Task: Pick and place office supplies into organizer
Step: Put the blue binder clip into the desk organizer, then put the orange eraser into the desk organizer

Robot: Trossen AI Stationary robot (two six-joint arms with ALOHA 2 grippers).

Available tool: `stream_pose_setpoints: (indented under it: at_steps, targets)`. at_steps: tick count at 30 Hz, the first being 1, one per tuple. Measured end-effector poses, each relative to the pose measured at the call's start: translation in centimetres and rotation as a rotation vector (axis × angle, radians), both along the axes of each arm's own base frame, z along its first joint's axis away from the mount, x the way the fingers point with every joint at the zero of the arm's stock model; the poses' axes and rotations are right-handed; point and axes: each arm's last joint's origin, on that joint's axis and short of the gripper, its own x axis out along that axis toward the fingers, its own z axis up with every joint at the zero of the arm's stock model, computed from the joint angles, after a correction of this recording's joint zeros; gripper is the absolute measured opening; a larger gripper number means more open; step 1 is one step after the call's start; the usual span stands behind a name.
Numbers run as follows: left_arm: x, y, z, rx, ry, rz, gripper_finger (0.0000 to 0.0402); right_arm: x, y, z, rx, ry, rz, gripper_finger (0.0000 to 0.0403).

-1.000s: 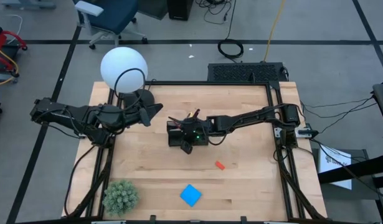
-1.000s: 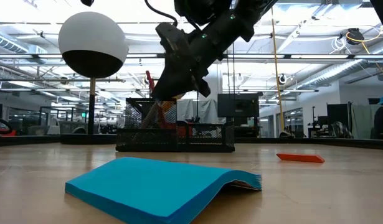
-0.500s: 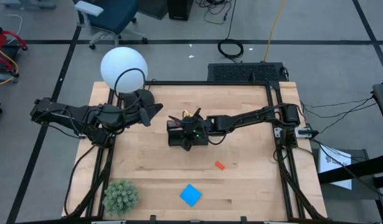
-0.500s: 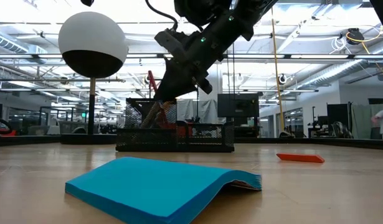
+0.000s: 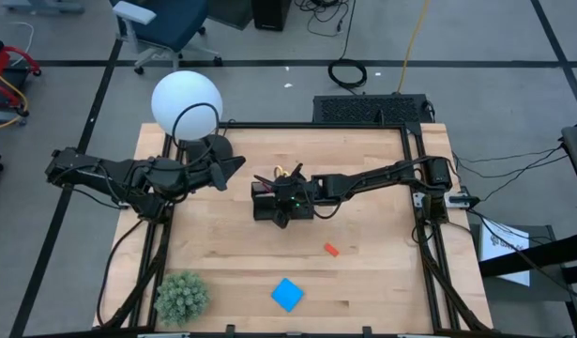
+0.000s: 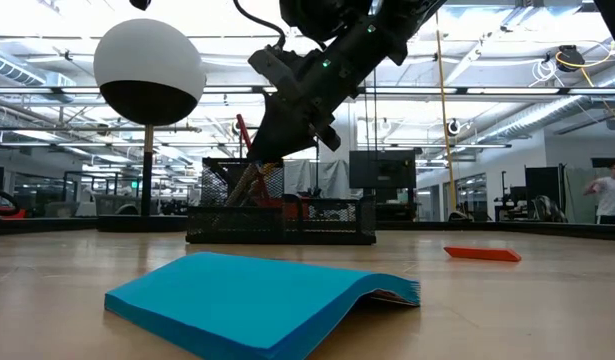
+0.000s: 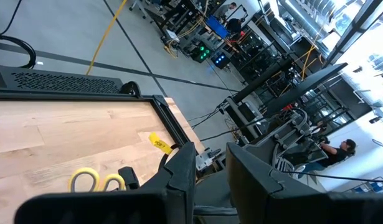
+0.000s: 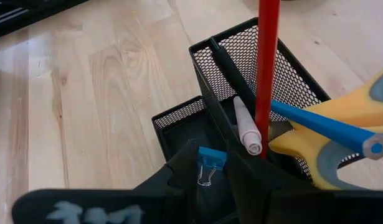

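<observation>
The black mesh organizer [image 5: 267,205] stands mid-table. Its tall compartment [image 8: 241,56] holds yellow-handled scissors [image 8: 340,137], a red pen [image 8: 266,62], a blue pen [image 8: 322,127] and a pale pen [image 8: 247,127], all leaning on its rim. My right gripper [image 8: 211,155] hangs just over the low compartment [image 8: 179,115], part open above a small blue binder clip [image 8: 211,160]. The orange-red eraser [image 5: 331,249] and the blue note pad [image 5: 287,294] lie flat nearer the table's near edge. My left gripper [image 5: 234,165] waits, part open, beside the lamp base. My right gripper holds nothing; the blue binder clip shows [image 8: 212,157] between its two parted fingers, which slant down from above and from the table's right. The clip lies in the organizer's low compartment, and its wire handles [image 8: 203,179] point back toward the wrist.
The white globe lamp [image 5: 186,103] and its round black base [image 5: 208,150] stand at the far left, close to the left gripper. A green spiky plant [image 5: 181,296] sits at the near left corner. Bare wood [image 5: 382,272] lies right of the eraser.
My right gripper has shifted a little above the organizer and tipped slightly, then kept still for the last half second. The organizer and the supplies on the table have not moved.
</observation>
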Motion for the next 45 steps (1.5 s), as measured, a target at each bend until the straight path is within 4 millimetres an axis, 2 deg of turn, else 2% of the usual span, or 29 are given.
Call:
stream_pose_setpoints:
  at_steps: [10,24,35,42,45]
  targets:
    - [0.0,0.0,0.0,0.0,0.0,0.0,0.0081,0.0,0.2,0.0,-0.003,0.0,0.002,0.0083]
    - [0.0,0.0,0.0,0.0,0.0,0.0,0.0081,0.0,0.8,0.0,-0.012,-0.002,-0.002,0.0138]
    - [0.0,0.0,0.0,0.0,0.0,0.0,0.0081,-0.3,4.7,-0.1,-0.061,0.019,0.137,0.0131]
    - [0.0,0.0,0.0,0.0,0.0,0.0,0.0081,-1.7,6.7,-0.9,-0.119,0.159,0.17,0.013]
    - [0.0,0.0,0.0,0.0,0.0,0.0,0.0081,-2.6,7.3,-0.7,-0.117,0.228,0.176,0.013]
